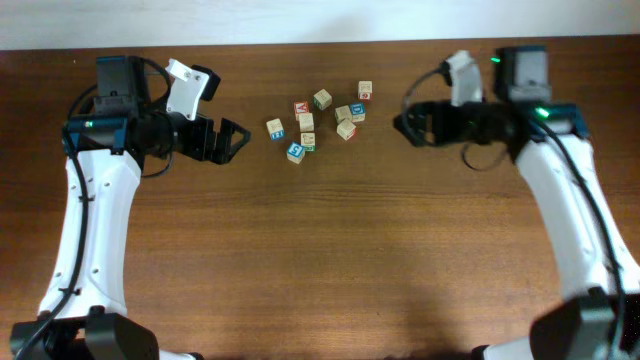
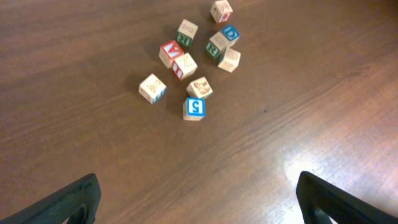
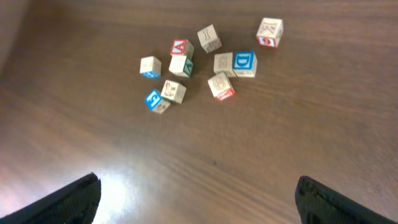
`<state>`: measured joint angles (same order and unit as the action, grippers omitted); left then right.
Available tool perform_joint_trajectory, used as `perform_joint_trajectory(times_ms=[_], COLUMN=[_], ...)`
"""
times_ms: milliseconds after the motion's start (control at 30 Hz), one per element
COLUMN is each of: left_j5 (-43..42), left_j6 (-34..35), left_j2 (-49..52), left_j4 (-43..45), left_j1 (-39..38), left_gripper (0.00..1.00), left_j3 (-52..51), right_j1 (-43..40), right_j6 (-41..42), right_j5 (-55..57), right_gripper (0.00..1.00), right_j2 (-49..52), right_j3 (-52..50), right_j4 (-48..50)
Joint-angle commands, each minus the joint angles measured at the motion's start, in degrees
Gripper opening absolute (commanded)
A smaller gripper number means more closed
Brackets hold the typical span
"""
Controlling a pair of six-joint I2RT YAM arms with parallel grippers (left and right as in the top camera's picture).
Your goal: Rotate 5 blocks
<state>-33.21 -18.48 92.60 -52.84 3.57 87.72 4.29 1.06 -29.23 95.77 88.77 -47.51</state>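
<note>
Black fingers of the left arm (image 1: 95, 210) and right arm (image 1: 570, 200) fill the bottom corners of each wrist view, both sets of jaws spread fully wide and holding nothing, the white-shelled arms bent inward from either side. Below them stretches a dark, wood-grain surface (image 1: 320, 260), glare-lit near the jaws. Farther off, midway between the two arms, ten small pale wooden blocks (image 1: 306, 121) lie in a loose cluster, among them a blue-faced block marked 5 (image 2: 194, 107) at its near edge and a blue-faced block marked D (image 3: 244, 63); the red and green print on others is too small to read.
</note>
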Motion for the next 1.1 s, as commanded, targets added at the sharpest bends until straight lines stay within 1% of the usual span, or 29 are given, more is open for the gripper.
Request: perform_joint_trajectory(times_ms=[0,67,100,167,200,233,300,433,667,767,800,867,1000,1067], left_j5=[-1.6,-1.6,-1.6,-1.6,-1.6,-1.6,-1.6,-1.6,-1.6,-1.6,-1.6,-1.6,-1.6,-1.6], left_j6=[-0.5,-0.5,-0.5,-0.5,-0.5,-0.5,-0.5,-0.5,-0.5,-0.5,-0.5,-0.5,-0.5,-0.5], left_j2=[0.3,0.3,0.3,0.3,0.3,0.3,0.3,0.3,0.3,0.3,0.3,0.3,0.3,0.3], left_j4=[0.5,0.5,0.5,0.5,0.5,0.5,0.5,0.5,0.5,0.5,0.5,0.5,0.5,0.5], left_j1=[0.3,0.3,0.3,0.3,0.3,0.3,0.3,0.3,0.3,0.3,0.3,0.3,0.3,0.3], left_gripper=[0.99,0.99,0.99,0.99,0.99,0.99,0.99,0.99,0.99,0.99,0.99,0.99,0.99,0.99], left_j3=[1.3,1.3,1.3,1.3,1.3,1.3,1.3,1.3,1.3,1.3,1.3,1.3,1.3,1.3], right_j1=[6.5,8.9,10.4,11.6,12.0,12.8,13.8,15.6,17.3,17.5,17.5,17.5,17.6,17.6], right_j6=[8.3,12.4,16.0,20.5,22.7,27.7,32.9,39.4,41.7,41.7,41.7,41.6,41.6,41.4], right_j5=[8.3,10.6,13.0,16.2,17.8,21.9,25.6,29.9,29.9,30.0,30.0,31.3,31.6,31.2], right_gripper=[0.99,0.97,0.95,0.88,0.85,0.82,0.79,0.77,0.74,0.7,0.69,0.63,0.54,0.52], right_j2=[8.4,13.9,18.3,22.2,23.5,25.9,28.7,33.3,38.3,39.3,39.5,39.9,40.6,41.5], right_j3=[9.9,15.8,20.0,23.3,24.2,25.0,25.1,25.1,25.0,25.0,25.0,25.0,25.0,25.0], right_j4=[-0.2,-0.7,-1.0,-1.4,-1.6,-1.4,-0.6,0.0,2.8,4.2,4.5,4.8,5.0,5.6])
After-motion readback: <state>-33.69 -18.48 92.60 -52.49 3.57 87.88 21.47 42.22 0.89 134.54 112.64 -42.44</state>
